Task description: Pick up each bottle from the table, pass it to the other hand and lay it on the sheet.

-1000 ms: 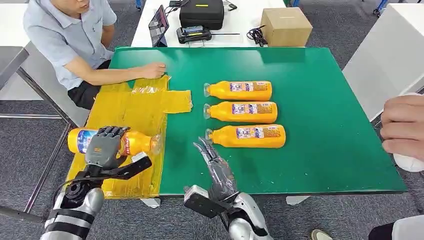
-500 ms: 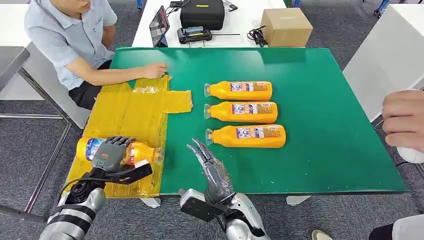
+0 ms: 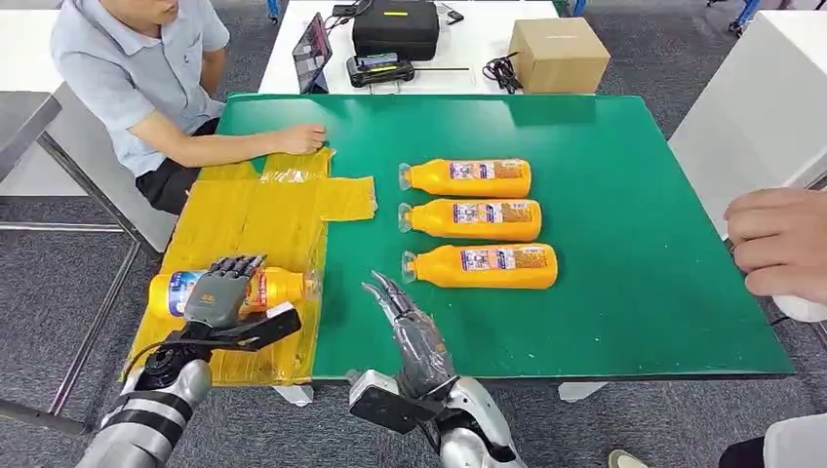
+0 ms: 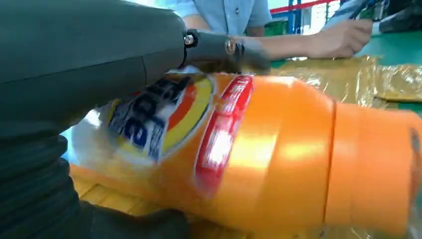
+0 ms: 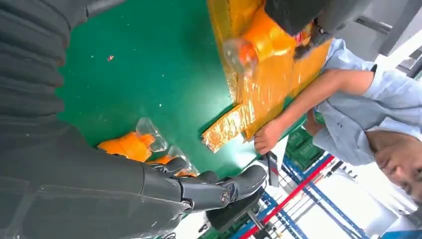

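Note:
My left hand (image 3: 222, 292) is letting go of an orange bottle (image 3: 278, 287) lying on its side over the near part of the yellow sheet (image 3: 255, 213). In the left wrist view the bottle (image 4: 259, 149) sits under the hand's fingers (image 4: 219, 47). My right hand (image 3: 405, 327) hovers open above the green table (image 3: 634, 244), just short of the nearest of three orange bottles. Those three lie side by side with caps toward the sheet: far (image 3: 466, 176), middle (image 3: 471, 218) and near (image 3: 482, 264). The right wrist view shows the right hand (image 5: 199, 189), the bottle under the left hand and the sheet (image 5: 268, 84).
A person (image 3: 137, 68) sits at the far left with a hand (image 3: 297, 137) on the sheet's far edge. Another person's hand (image 3: 780, 244) reaches in at the right. A white table behind holds a black case (image 3: 394, 26), a tablet (image 3: 310, 49) and a cardboard box (image 3: 559, 53).
My left hand has brought the bottle lower and nearer over the sheet's near end. My right hand has drawn back a little toward me. The person's hand at the right has shifted inward slightly.

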Robot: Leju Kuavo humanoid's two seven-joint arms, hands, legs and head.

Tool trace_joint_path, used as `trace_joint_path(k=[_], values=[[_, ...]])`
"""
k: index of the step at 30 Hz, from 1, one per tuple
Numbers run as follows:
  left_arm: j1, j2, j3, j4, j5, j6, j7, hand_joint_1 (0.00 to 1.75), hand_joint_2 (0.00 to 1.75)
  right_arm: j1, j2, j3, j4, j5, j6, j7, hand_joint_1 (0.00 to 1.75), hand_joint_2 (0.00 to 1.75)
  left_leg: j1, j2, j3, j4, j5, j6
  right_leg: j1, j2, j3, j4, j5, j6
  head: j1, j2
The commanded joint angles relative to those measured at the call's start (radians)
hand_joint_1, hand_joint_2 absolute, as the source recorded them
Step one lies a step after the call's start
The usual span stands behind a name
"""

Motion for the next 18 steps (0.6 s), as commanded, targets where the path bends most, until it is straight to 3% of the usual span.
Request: trace_joint_path(k=[1,18], values=[[-0.053,-0.05,-0.028,0.16,0.0,-0.072,0.058,0.0,1.75,-0.021,-0.025,-0.005,0.029,-0.005,0.012,0.012,0.0,1.75,0.001,-0.001,0.003,-0.001,0.0,-0.001,0.001,-0.001,0.004,-0.001,0.0,-0.002,0.0,0.0],[-0.087,-0.066,-0.017,0.23,0.01,-0.104,0.084,0.0,1.75,-0.03,-0.018,-0.012,0.045,0.001,0.019,0.018,0.0,1.75,0.0,-0.008,0.008,-0.002,0.005,-0.001,0.0,-0.007,0.009,-0.001,0.001,-0.003,0.0,0.0]])
